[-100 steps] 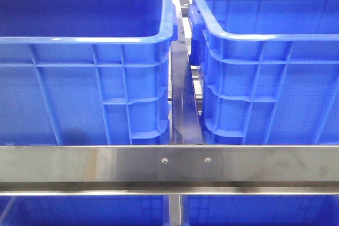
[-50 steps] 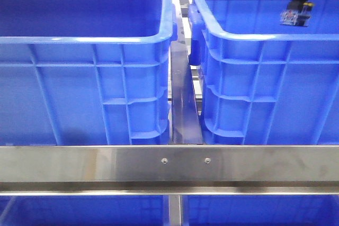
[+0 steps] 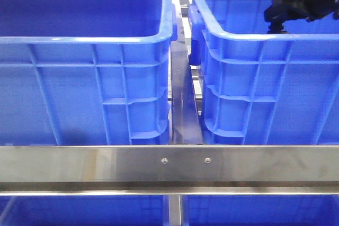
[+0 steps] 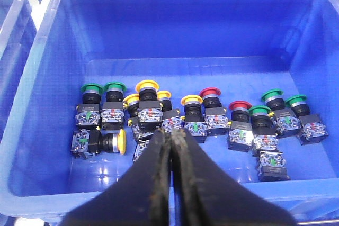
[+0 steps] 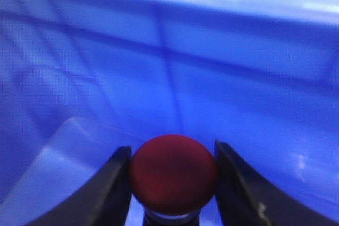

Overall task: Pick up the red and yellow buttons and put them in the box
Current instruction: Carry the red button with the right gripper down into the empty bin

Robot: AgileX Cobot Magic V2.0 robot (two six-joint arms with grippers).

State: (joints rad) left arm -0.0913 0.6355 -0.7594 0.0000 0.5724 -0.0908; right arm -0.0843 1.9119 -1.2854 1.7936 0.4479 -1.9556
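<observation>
A red button (image 5: 173, 170) sits between the fingers of my right gripper (image 5: 170, 147), which is shut on its domed cap. Blue crate walls fill that view all round it. In the front view the right gripper (image 3: 276, 18) reaches down inside the right-hand blue box (image 3: 249, 37), just behind its near rim. My left gripper (image 4: 170, 132) is shut and empty, hovering above another blue crate (image 4: 47, 78). On that crate's floor lie several push buttons, among them yellow ones (image 4: 146, 86) and red ones (image 4: 210, 93).
A twin blue crate (image 3: 85, 39) stands on the left in the front view, a narrow metal rail (image 3: 183, 104) between the two. A steel bar (image 3: 169, 165) crosses in front. Green-capped buttons (image 4: 91, 88) lie among the others.
My right arm has come down and leftward from the top corner into the right box. The held button's pale block, in sight half a second ago, no longer shows in the front view.
</observation>
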